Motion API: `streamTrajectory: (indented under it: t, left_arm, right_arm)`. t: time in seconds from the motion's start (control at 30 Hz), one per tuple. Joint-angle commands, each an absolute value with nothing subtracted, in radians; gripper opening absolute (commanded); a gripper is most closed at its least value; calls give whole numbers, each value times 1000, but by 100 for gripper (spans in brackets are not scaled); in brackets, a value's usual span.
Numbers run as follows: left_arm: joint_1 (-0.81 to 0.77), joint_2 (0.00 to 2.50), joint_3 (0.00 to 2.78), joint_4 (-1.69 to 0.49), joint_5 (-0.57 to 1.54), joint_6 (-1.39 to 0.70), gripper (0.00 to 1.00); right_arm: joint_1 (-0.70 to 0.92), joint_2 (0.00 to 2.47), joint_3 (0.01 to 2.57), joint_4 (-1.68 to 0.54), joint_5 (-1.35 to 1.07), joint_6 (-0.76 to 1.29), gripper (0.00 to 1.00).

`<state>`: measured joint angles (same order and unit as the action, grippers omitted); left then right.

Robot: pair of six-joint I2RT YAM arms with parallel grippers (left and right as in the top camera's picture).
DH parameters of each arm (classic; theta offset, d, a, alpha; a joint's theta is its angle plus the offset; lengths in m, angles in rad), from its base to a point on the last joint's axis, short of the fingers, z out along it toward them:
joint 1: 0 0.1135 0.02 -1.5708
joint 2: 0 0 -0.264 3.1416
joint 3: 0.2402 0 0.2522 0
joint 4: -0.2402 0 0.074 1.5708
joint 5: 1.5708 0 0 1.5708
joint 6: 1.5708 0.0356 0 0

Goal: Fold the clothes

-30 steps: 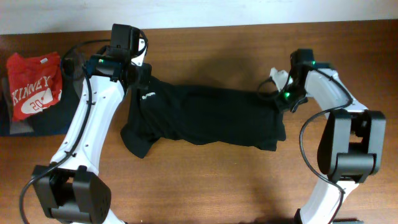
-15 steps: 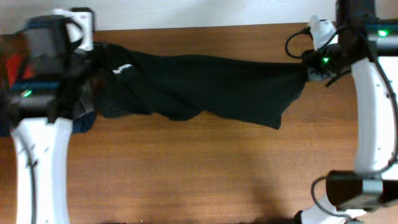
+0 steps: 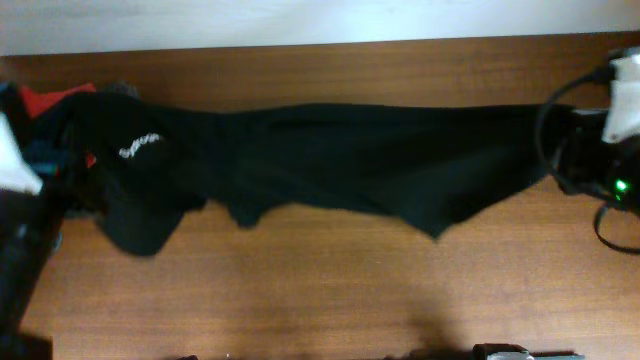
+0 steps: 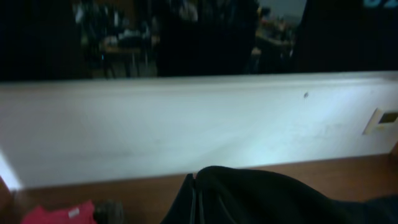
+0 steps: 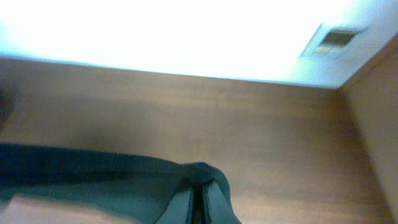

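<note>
Left fingers and right fingers each clenched on an end of the black top, stretched across mid-frame above the desk. Looks like the spreading step. Next move probably calls for lowering it flat without bunching, then folding.

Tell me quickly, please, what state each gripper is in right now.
The left gripper is shut on one end of the black garment.
The right gripper is shut on its other end.

Left arm blurred and cut off by the overhead edge, right arm cropped likewise, red shirt largely covered by the black garment, white logo smeared beyond reading
</note>
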<state>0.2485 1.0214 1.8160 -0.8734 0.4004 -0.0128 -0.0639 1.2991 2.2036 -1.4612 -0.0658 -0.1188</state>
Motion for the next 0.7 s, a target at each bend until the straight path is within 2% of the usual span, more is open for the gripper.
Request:
streamTrajectory:
  t: [0.0, 0.17, 0.3, 0.47, 0.6, 0.67]
  left_arm:
    - [258, 1108, 1819, -864, 435, -23, 0]
    - [249, 1365, 1819, -841, 601, -23, 0]
    - [196, 1564, 1819, -697, 668, -23, 0]
    - [125, 1652, 1885, -514, 641, -23, 0]
    - [138, 1649, 2149, -656, 621, -18, 0]
    - [133, 1649, 2199, -873, 620, 32, 0]
  right_arm:
    - [-67, 1331, 2214, -1438, 27, -88, 4]
    - [-67, 1565, 2213, -1451, -5, -89, 4]
    - [-67, 1766, 2214, -1387, -33, -88, 4]
    - [-66, 1811, 2318, -1279, -30, -38, 4]
    - [-67, 1795, 2584, -1390, -28, -18, 4]
    - [-67, 1795, 2604, -1512, -30, -21, 4]
